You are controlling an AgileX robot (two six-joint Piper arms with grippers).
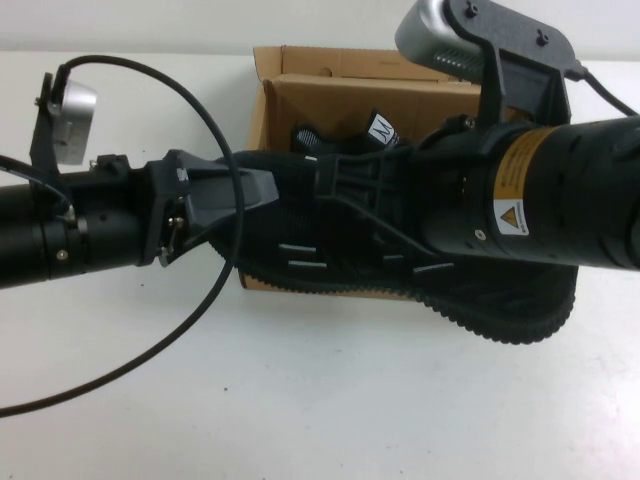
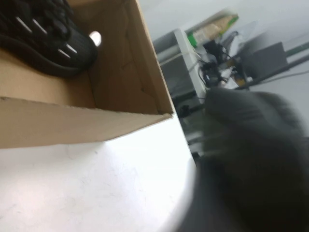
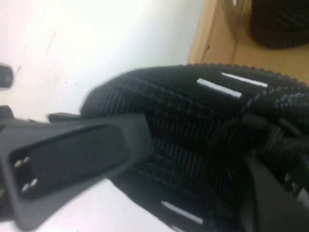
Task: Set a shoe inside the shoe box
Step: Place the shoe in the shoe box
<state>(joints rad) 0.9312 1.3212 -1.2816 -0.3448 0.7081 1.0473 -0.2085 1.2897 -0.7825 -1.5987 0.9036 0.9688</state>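
Note:
One black mesh shoe (image 1: 330, 250) with white dashes hangs tilted over the front wall of the brown cardboard shoe box (image 1: 330, 95), its toothed sole turned toward the table's front. My right gripper (image 1: 340, 185) reaches in from the right and is shut on the shoe (image 3: 193, 121) at its laces. From the left, my left gripper (image 1: 272, 186) lies against the shoe's toe end. A second, identical shoe (image 1: 375, 130) lies inside the box, its white tongue tag showing; the left wrist view shows this second shoe (image 2: 48, 43) against the box's inner wall (image 2: 120, 72).
The white table (image 1: 330, 400) spreads out in front of the box. A black cable (image 1: 215, 300) from the left arm loops over the table at the front left. Past the table's edge stands a cluttered desk (image 2: 217, 53) with equipment.

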